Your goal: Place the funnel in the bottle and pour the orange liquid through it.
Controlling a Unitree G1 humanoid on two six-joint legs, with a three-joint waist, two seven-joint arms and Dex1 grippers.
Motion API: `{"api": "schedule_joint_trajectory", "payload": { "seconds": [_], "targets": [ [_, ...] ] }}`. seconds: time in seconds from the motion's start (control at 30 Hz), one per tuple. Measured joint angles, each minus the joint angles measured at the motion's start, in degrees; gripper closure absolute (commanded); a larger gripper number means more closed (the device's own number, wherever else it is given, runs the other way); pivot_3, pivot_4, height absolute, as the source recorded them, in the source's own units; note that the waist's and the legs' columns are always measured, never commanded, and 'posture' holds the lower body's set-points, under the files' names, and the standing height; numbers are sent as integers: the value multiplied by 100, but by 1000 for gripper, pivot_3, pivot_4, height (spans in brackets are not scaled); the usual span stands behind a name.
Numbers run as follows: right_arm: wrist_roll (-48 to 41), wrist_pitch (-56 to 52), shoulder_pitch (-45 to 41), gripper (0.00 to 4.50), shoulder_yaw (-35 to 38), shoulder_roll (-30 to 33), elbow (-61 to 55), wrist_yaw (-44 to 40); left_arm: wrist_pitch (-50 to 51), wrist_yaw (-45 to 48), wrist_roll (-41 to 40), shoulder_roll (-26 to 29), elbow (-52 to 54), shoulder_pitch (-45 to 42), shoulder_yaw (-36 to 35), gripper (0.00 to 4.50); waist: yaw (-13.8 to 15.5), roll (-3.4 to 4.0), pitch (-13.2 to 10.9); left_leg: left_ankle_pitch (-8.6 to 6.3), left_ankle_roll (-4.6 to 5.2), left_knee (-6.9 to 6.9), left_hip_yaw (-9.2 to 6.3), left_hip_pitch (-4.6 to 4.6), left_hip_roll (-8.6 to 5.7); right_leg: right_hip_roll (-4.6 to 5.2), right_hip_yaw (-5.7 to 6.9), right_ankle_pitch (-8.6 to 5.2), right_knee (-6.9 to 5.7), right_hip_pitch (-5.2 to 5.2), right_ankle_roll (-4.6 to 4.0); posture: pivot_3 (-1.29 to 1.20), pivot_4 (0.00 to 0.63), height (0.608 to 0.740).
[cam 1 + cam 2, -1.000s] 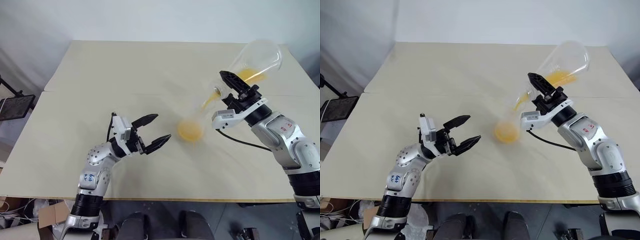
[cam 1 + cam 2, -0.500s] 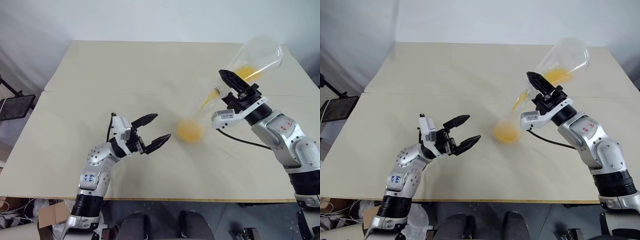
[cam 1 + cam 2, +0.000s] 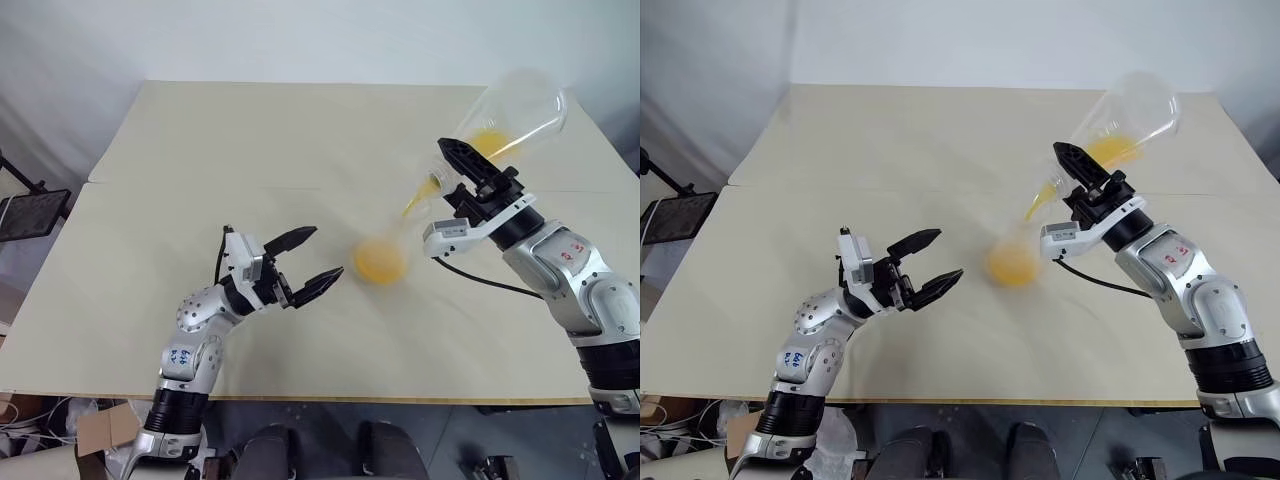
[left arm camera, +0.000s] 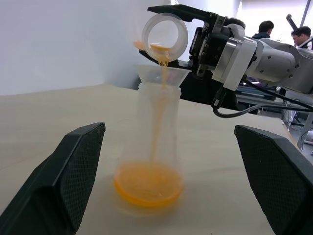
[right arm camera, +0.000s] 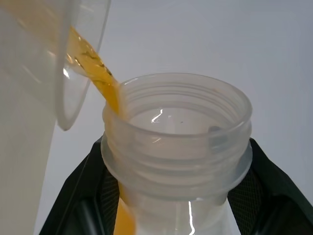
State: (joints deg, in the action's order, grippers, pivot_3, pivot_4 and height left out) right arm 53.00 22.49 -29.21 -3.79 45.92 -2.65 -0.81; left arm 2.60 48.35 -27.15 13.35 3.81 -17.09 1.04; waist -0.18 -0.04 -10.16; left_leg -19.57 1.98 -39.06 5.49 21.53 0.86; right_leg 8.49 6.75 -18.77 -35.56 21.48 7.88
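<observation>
Beige table (image 3: pixel 200 140) carries the upright bottle (image 4: pixel 156 127) mid-surface, where the right gripper (image 3: pixel 462 172), clamped on a tilted clear vessel (image 3: pixel 520 105), can stream orange liquid (image 4: pixel 149 183) through the seated funnel (image 4: pixel 164 73); the left gripper (image 3: pixel 328 252) hovers beside it, spread wide and empty, likely as a guard.

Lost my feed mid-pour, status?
Left gripper open, beside bottle. Right gripper shut on tilted container; orange liquid streaming through funnel. Nothing obstructing.

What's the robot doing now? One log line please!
right gripper: shut on clear container, tilted | orange liquid: streaming through funnel into bottle | left gripper: open, apart
</observation>
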Motion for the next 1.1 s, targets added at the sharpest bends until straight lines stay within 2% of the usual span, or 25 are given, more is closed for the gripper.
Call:
{"api": "schedule_joint_trajectory", "payload": {
  "seconds": [1.1],
  "targets": [
    [162,0,-82,2031,-39,0,-11,160,-18,2,33,-25,0,0,15,0,-1,0,0,0,0,0,0,0,0,0,0,0,1,0,0,0,150,740]
  ]
}}
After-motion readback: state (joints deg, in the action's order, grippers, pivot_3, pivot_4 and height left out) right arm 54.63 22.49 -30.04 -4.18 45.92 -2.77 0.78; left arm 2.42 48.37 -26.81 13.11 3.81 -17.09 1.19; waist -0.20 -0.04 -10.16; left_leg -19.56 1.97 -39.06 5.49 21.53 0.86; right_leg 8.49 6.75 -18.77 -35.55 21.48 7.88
